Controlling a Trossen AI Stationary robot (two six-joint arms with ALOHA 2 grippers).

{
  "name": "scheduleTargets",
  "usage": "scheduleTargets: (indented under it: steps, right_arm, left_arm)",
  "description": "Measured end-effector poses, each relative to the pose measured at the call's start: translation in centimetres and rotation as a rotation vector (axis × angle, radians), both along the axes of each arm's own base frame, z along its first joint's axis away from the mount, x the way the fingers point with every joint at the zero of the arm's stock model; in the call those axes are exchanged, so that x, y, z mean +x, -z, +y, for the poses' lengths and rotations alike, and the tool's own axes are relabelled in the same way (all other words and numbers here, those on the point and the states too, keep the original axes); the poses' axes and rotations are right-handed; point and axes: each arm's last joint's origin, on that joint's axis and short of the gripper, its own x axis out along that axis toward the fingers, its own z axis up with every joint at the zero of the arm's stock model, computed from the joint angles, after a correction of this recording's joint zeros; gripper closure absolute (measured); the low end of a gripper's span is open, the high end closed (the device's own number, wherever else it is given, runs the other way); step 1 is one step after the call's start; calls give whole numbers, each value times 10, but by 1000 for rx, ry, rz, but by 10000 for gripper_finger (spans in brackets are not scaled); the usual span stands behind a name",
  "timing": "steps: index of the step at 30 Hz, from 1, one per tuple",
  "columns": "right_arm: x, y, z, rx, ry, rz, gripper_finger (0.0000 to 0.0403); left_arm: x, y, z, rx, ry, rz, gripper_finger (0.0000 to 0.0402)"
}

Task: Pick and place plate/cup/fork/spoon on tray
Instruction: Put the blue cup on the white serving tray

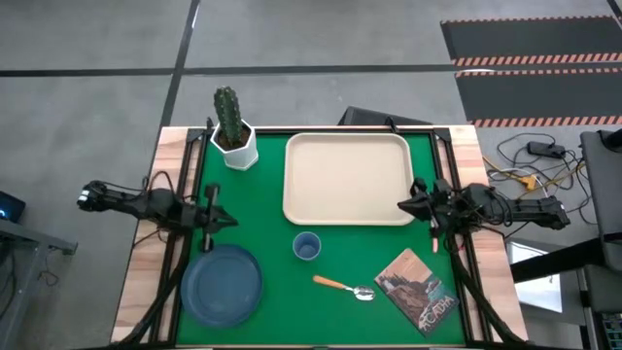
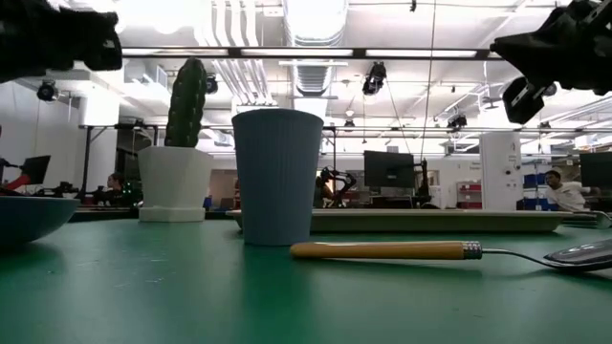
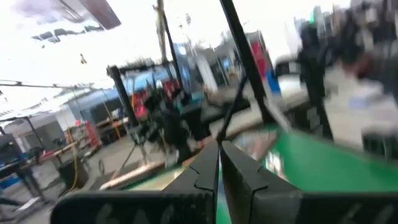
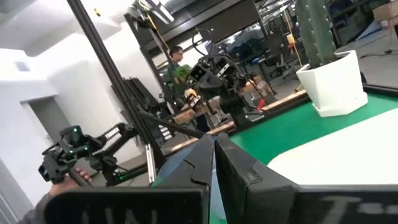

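Note:
The cream-beige tray (image 1: 348, 178) lies on the green mat at the far middle. The light-blue cup (image 1: 307, 247) stands upright on the mat just near of the tray and shows in the low view (image 2: 277, 175). The dark-blue plate (image 1: 223, 284) lies at the near left. The orange-handled spoon (image 1: 345, 287) lies flat on the mat near the cup, its bowl toward the right. No fork shows. My left gripper (image 1: 231, 221) hovers shut above the mat, just beyond the plate. My right gripper (image 1: 401, 205) hovers shut at the tray's near right corner. Both are empty.
A white hexagonal pot with a cactus (image 1: 233, 131) stands at the far left, beside the tray. A booklet (image 1: 418, 290) lies at the near right. The cup and spoon lie between plate and booklet. People show in the room beyond the table.

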Motion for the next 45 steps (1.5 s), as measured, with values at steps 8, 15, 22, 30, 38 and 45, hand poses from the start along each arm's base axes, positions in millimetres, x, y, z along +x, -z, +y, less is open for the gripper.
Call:
scheduleTargets:
  steps: [8,15,22,30,38,45]
  right_arm:
    - [0,-2,0,-1,1,-16,394]
    - [0,-3,-3,16,119,-27,394]
    - [2,-11,-5,-7,170,-110,394]
    - [21,-20,-6,-76,215,-65,394]
    - [65,-38,-7,-155,230,115,394]
    - [108,-52,-6,-249,198,218,394]
  left_arm:
    - [-5,-19,1,-87,14,-191,402]
    - [-11,-30,2,-117,20,-315,402]
    - [-9,-30,2,-230,62,-283,402]
    - [-6,-29,5,-175,-103,-289,402]
    - [-5,-27,10,-281,-237,-272,402]
    - [-3,-25,9,-273,-242,-255,402]
